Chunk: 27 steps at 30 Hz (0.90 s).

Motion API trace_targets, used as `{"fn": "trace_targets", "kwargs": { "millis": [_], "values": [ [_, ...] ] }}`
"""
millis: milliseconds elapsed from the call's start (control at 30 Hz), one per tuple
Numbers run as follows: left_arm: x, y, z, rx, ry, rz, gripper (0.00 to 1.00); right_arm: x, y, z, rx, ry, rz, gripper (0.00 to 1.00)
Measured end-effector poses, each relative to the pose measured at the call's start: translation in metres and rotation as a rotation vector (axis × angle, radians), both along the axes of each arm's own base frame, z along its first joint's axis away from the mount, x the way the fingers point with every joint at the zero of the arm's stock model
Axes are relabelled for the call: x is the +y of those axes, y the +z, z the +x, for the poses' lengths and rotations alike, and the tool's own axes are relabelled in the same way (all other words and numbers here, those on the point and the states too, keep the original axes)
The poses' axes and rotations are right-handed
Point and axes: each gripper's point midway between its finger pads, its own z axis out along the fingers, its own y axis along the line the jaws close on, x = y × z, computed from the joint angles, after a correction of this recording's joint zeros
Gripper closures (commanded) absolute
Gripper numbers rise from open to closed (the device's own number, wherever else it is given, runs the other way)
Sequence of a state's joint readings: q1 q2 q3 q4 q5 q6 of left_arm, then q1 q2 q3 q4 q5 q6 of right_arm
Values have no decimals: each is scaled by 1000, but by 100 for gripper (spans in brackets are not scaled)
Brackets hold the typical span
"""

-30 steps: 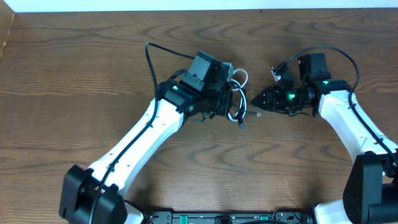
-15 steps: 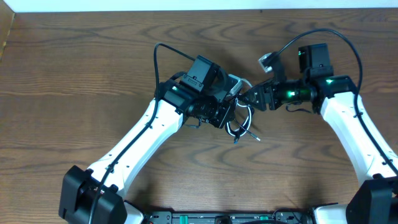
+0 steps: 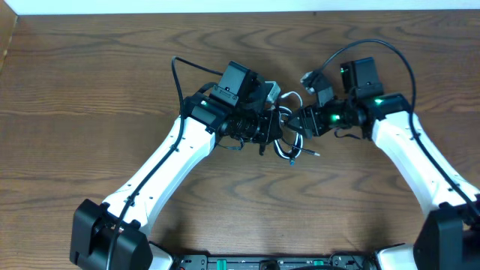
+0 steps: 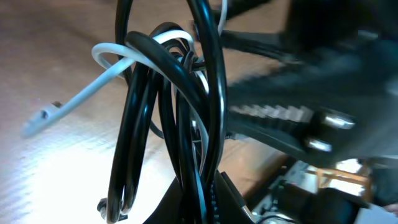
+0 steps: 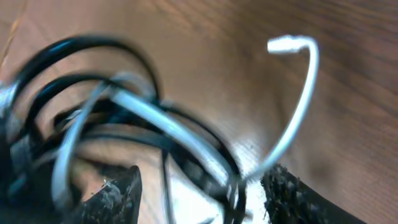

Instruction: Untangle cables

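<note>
The black cable and the white cable hang coiled together between my two grippers, a little above the wooden table. My left gripper is shut on the black loops; the white cable sticks out left of them with its plug free. My right gripper is open, its fingers either side of the tangle, touching or very near it. The white cable's free end curls up to the right there.
A thicker black robot wire arcs behind the left arm, another arcs over the right arm. The table's back edge runs along the top.
The left gripper held the bundle and barely moved. The right gripper moved left, from apart to right up against the tangle.
</note>
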<state>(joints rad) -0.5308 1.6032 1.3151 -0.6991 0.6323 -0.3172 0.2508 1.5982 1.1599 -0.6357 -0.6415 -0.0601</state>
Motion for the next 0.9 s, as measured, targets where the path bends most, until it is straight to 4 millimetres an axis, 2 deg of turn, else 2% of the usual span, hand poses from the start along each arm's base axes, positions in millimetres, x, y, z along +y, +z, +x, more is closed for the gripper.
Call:
{"fn": "trace_targets", "kwargs": {
  "millis": [100, 233, 367, 500, 633, 700, 867, 900],
  "values": [
    [-2, 2, -2, 24, 10, -18, 93, -1, -15, 8, 36, -65, -42, 58],
    [-1, 3, 2, 38, 28, -34, 92, -15, -41, 9, 159, -244, -149, 69],
    [8, 4, 11, 70, 59, -71, 93, -44, -68, 4, 290, -442, -269, 79],
    [27, 6, 22, 100, 108, -96, 92, -82, -91, 5, 378, -600, -361, 99],
    [44, 6, 31, 109, 155, -97, 93, -113, -101, 7, 408, -697, -404, 99],
    [52, 2, 32, 112, 174, -69, 92, -112, -100, 11, 395, -673, -378, 99],
    [68, -13, 31, 115, 216, 47, 92, -88, -93, 10, 382, -525, -278, 99],
    [70, -15, 31, 110, 221, 62, 90, -85, -91, 10, 379, -498, -261, 99]
  ]
}}
